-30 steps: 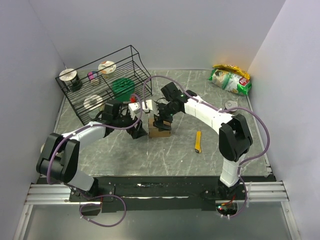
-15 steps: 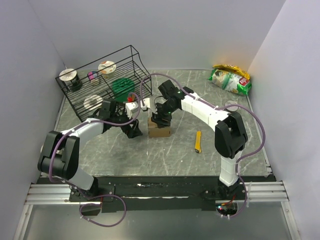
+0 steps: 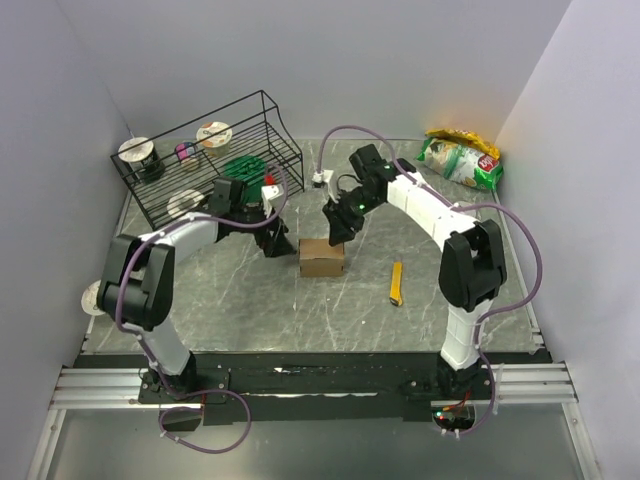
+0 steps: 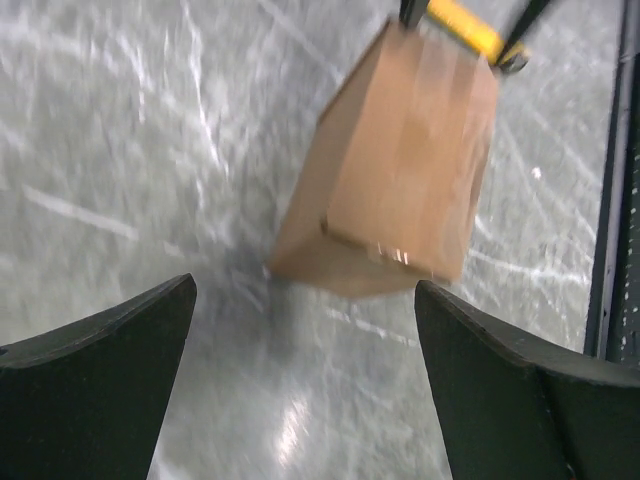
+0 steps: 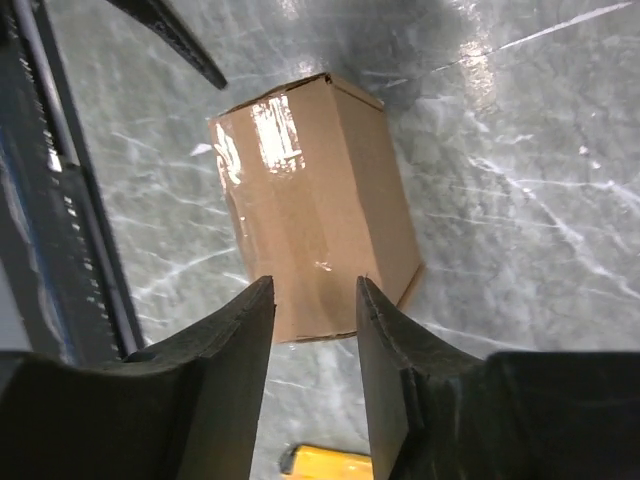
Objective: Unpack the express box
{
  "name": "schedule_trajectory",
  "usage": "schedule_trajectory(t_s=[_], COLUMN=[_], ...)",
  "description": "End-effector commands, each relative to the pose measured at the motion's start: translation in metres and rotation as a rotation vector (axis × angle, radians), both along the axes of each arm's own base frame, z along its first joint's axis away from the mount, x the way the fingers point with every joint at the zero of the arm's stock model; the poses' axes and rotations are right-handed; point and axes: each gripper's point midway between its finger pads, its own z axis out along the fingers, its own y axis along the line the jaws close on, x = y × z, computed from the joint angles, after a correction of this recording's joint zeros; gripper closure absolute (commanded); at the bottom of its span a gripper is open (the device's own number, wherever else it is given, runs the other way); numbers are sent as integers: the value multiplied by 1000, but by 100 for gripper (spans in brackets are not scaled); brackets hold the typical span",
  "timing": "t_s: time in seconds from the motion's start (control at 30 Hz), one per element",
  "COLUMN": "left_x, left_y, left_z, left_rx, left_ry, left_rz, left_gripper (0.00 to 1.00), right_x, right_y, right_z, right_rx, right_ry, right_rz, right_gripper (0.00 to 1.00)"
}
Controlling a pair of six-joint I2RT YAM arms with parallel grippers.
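Observation:
The express box is a small brown carton with its taped flaps shut, standing alone in the middle of the grey table. My left gripper hangs just left of it, open and touching nothing. In the left wrist view the express box lies beyond the left gripper, clear of both fingers. My right gripper hovers above and behind the carton. In the right wrist view the right gripper has its jaws a narrow gap apart, with nothing between them and the express box below.
A yellow utility knife lies right of the carton. A black wire rack holding cups and lids stands at the back left. A green snack bag sits at the back right. The black rail runs along the near edge.
The right gripper rose off the carton, moved back and to the right, and its jaws narrowed. The left gripper moved toward the back of the table, staying close by the carton's left side. The carton now stands free.

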Motion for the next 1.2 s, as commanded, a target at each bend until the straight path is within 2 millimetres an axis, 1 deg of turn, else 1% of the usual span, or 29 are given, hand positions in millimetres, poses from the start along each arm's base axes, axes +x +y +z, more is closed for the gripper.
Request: schedule_trajectory(t_s=[0.0,0.03,0.07,0.1,0.13,0.17,0.2,0.23,0.3,0.37,0.4,0.43,0.47,0.5,0.57,0.6,0.67,0.7,0.77,0.83,0.87,0.93,0.97,1.0,1.03,1.1,1.13,1.17], left_x=[5,4,5,1,-2,-5,-13,-16,-18,-11,-6,-2,9,12,21,21,28,27,23,20,19,4,-5,-12,-17,-29,-32,-34], left_y=[-21,-19,-18,-16,-12,-10,-7,-3,4,14,18,21,32,35,46,50,55,56,57,58,59,47,43,37,28,16,13,10], left_z=[27,22,22,23,22,22,21,17,15,8,16,19,13,22,25,22,24,25,24,24,20,22,18,22,25,14,11,6], left_rx=[-86,-76,-74,-75,-76,-72,-62,-35,-1,52,58,57,97,95,118,135,156,148,146,153,170,134,119,87,49,71,79,78], left_ry=[-22,12,27,29,40,41,45,44,39,34,7,28,0,-19,-7,24,64,92,78,74,57,48,45,29,14,-13,-23,-26], left_rz=[-122,-112,-99,-95,-87,-85,-82,-73,-23,74,126,200,299,343,453,489,550,578,577,566,548,420,375,326,273,179,154,123], left_gripper=[4,4,4,4,4,4,4,4,4,3,4,3,4,4,4,4,3,4,4,4,3,3,4,4,4,4,4,4], right_x=[-18,-22,-23,-23,-23,-25,-25,-23,-20,-9,-5,0,1,3,2,3,-1,0,-1,-3,-4,-5,-7,-7,-10,-6,-8,-3], right_y=[3,6,6,5,12,14,15,16,20,20,21,20,19,18,13,13,10,9,9,7,7,6,4,5,2,0,-2,-8], right_z=[37,47,50,47,46,43,40,33,29,22,21,14,10,10,-4,-8,-11,-13,-14,-17,-16,-16,-17,-17,-18,-16,-15,-13], right_rx=[89,113,114,85,91,81,73,48,36,9,-1,-21,-35,-47,-89,-101,-115,-122,-125,-131,-132,-133,-135,-137,-141,-136,-130,-127], right_ry=[-31,-141,-209,-284,-390,-422,-441,-442,-443,-465,-480,-491,-490,-498,-484,-491,-472,-471,-469,-456,-454,-438,-430,-424,-400,-371,-339,-321], right_rz=[19,81,107,127,162,177,191,200,206,202,204,218,233,247,300,329,353,358,359,366,367,371,377,381,383,353,340,307], right_gripper=[44,27,19,7,2,0,0,0,0,1,2,2,2,4,4,4,5,6,8,15,20,26,29,37,41,49,49,50])
